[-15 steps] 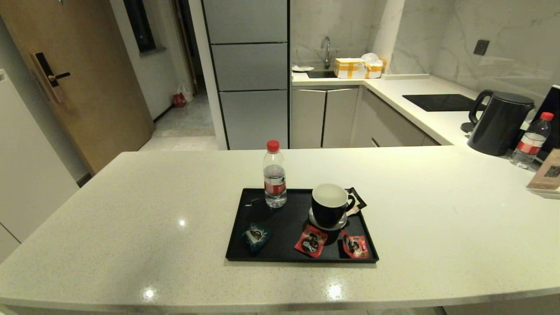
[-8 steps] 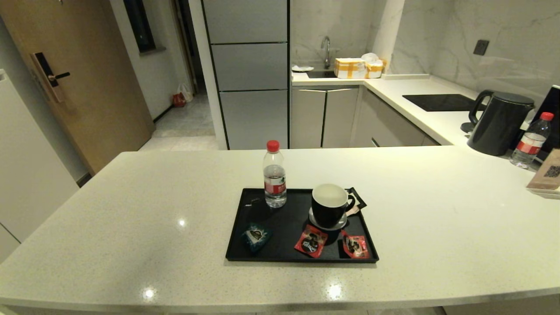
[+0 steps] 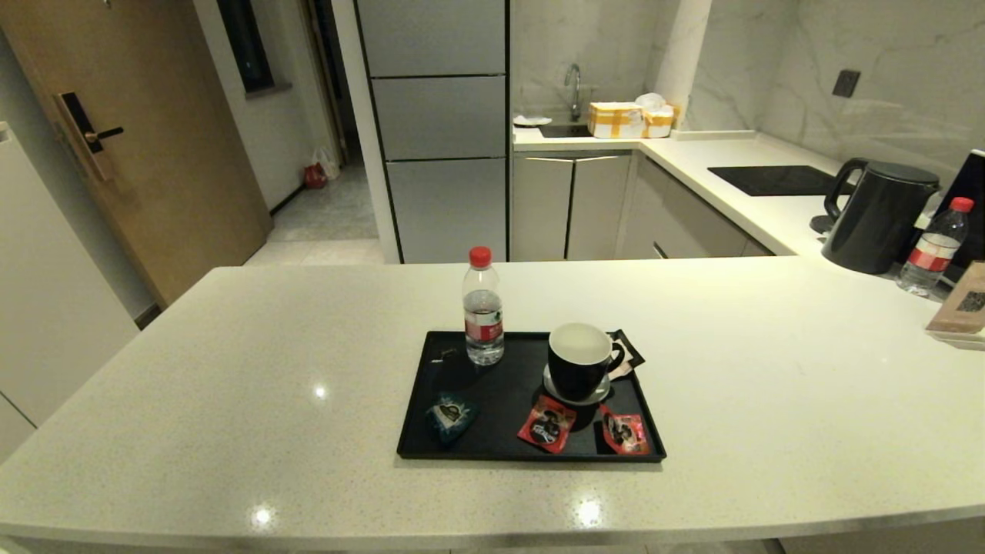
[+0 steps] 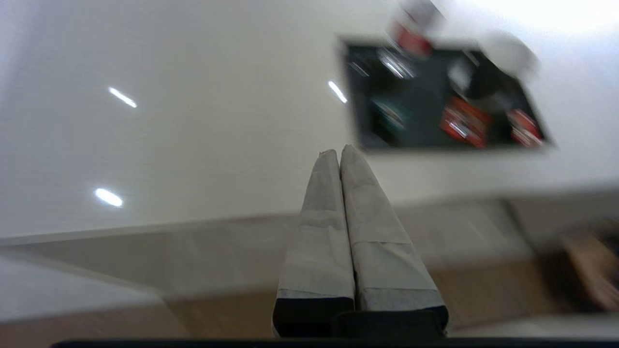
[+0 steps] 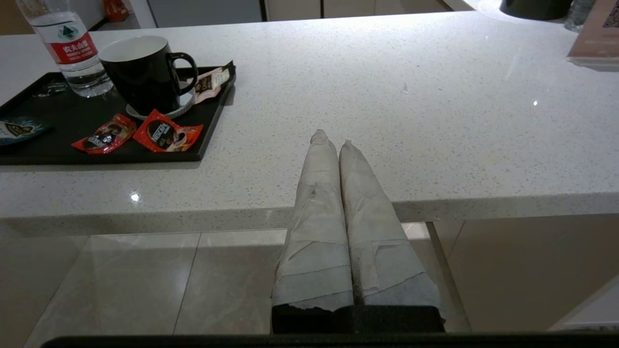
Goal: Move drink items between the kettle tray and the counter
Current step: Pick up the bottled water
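A clear water bottle [image 3: 483,317] with a red cap stands upright at the back left of the black kettle tray [image 3: 415,419], which rests on the speckled off-white counter [image 3: 231,362]. A dark teal sachet [image 3: 451,415] lies flat near the tray's front left corner. Neither arm shows in the head view. My left gripper [image 4: 336,152] is shut and empty, hanging off the counter's near edge, left of the tray [image 4: 360,130]. My right gripper [image 5: 331,137] is shut and empty, over the counter's near edge, right of the tray [image 5: 213,123]. The bottle [image 5: 65,46] and the teal sachet [image 5: 17,129] also show there.
A black mug [image 3: 581,360] on a saucer and two red sachets [image 3: 547,422] [image 3: 625,432] share the tray. A black kettle [image 3: 877,215], a second bottle [image 3: 933,248] and a card stand [image 3: 962,304] sit at the far right. A black hob panel [image 3: 769,180] lies behind.
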Tool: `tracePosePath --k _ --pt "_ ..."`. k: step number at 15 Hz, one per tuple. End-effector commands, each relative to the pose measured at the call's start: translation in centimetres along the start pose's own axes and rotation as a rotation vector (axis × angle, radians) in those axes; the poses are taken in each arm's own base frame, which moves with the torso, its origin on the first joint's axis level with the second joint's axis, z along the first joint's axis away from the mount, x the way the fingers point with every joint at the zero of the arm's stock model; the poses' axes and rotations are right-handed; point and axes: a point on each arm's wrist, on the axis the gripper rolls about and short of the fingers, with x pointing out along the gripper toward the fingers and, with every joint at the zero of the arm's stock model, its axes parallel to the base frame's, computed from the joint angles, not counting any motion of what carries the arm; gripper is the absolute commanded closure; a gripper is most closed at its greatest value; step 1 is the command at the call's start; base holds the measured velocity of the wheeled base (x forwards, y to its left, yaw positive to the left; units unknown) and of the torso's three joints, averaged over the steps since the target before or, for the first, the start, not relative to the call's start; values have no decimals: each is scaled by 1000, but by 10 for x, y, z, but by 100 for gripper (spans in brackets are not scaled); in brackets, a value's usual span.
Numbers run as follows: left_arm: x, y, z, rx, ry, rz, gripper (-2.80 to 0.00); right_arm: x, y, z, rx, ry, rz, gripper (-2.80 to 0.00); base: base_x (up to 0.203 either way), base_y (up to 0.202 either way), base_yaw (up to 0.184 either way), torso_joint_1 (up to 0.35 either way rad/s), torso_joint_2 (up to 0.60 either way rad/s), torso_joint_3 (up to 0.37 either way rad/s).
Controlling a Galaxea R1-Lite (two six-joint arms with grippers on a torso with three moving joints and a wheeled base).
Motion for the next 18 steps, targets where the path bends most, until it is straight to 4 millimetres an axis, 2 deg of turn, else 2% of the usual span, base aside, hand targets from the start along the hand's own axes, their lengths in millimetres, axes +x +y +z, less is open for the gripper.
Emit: tracePosePath --k 1,3,4,6,8,10,12,13,15,18 --pt "67 6 32 -64 234 -130 0 0 0 0 0 1 0 0 0 0 0 0 0 0" --pt "89 4 47 -98 307 -287 0 0 0 0 0 1 0 0 0 0 0 0 0 0" --pt "113 6 53 -97 358 -329 0 0 0 0 0 1 0 0 0 0 0 0 0 0" --pt "191 14 53 -117 511 -399 0 0 0 0 0 1 0 0 0 0 0 0 0 0" --pt "262 19 43 -115 598 -449 0 0 0 0 0 1 0 0 0 0 0 0 0 0" --pt "310 16 36 -60 571 -453 0 0 0 0 0 1 0 0 0 0 0 0 0 0" --pt "346 6 43 32 388 -357 0 0 0 0 0 1 0 0 0 0 0 0 0 0" --pt "358 -2 44 65 320 -293 -280 0 0 0 0 1 0 0 0 0 0 0 0 0" --pt "367 -29 47 117 194 -240 -280 0 0 0 0 1 0 0 0 0 0 0 0 0" --pt "360 -52 37 147 75 -250 -280 0 0 0 0 -1 0 0 0 0 0 0 0 0"
